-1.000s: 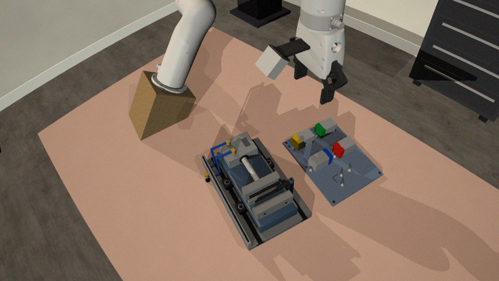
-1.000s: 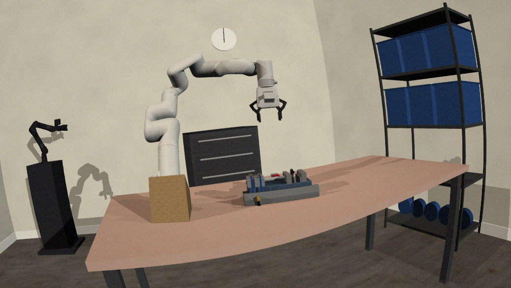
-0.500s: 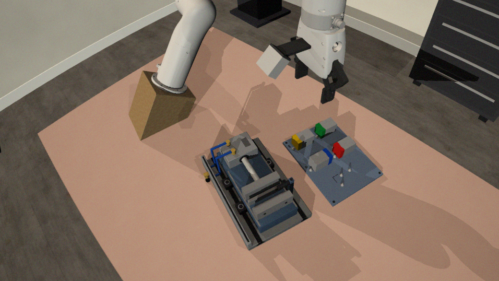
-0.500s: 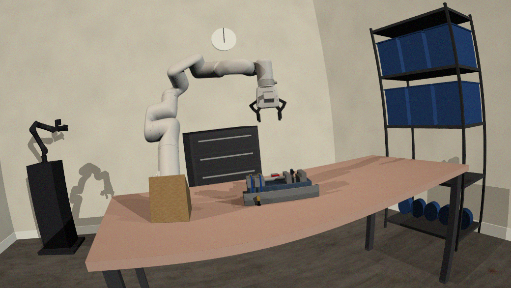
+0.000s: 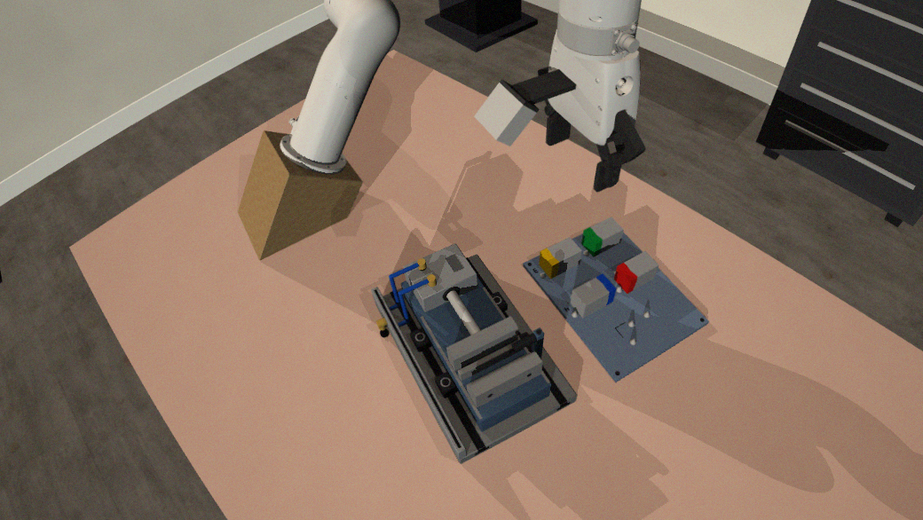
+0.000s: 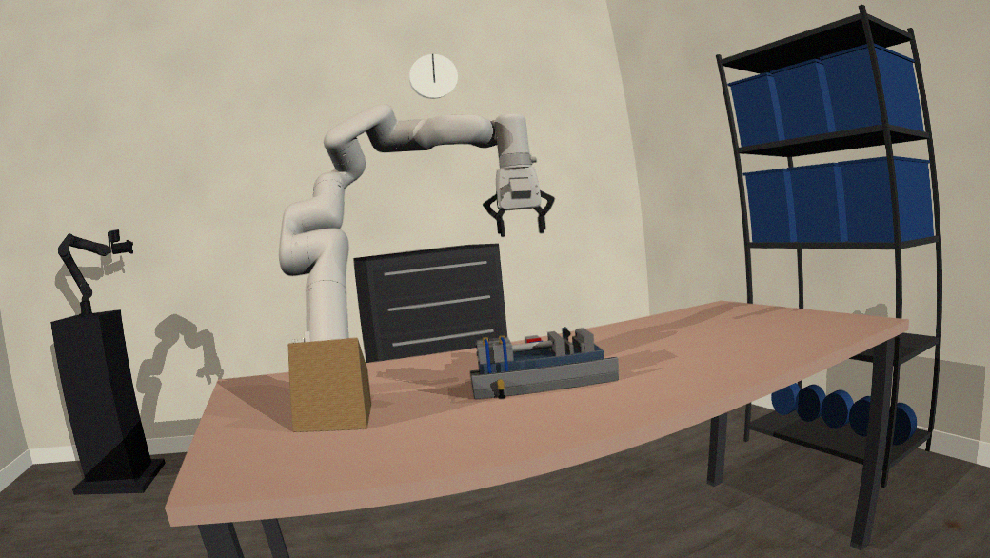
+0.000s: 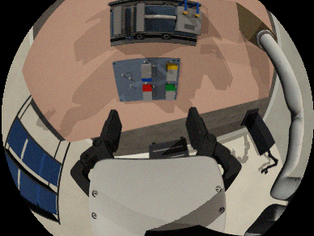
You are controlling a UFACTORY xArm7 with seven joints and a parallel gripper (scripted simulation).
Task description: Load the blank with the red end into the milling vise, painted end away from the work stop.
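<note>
My gripper (image 5: 581,158) (image 6: 522,231) (image 7: 153,116) hangs high with its fingers spread wide and nothing between them. The red-ended blank (image 5: 639,269) (image 6: 532,339) (image 7: 147,92) sits below and out past my fingertips, on the infeed plate (image 5: 671,316) (image 7: 121,89); the vise (image 5: 516,403) (image 6: 544,377) (image 7: 188,26) lies farther out beyond it. I count nothing of the loading as done: no blank shows between the jaws. The blue-ended blank (image 5: 589,295) (image 7: 146,72), yellow-ended blank (image 5: 564,253) (image 7: 171,73) and green-ended blank (image 5: 605,231) (image 7: 171,94) are on that plate too, where I want them. I judge the grasp, carry, turn if needed, seating and release all remain. I can't read any brand, label or writing from here.
</note>
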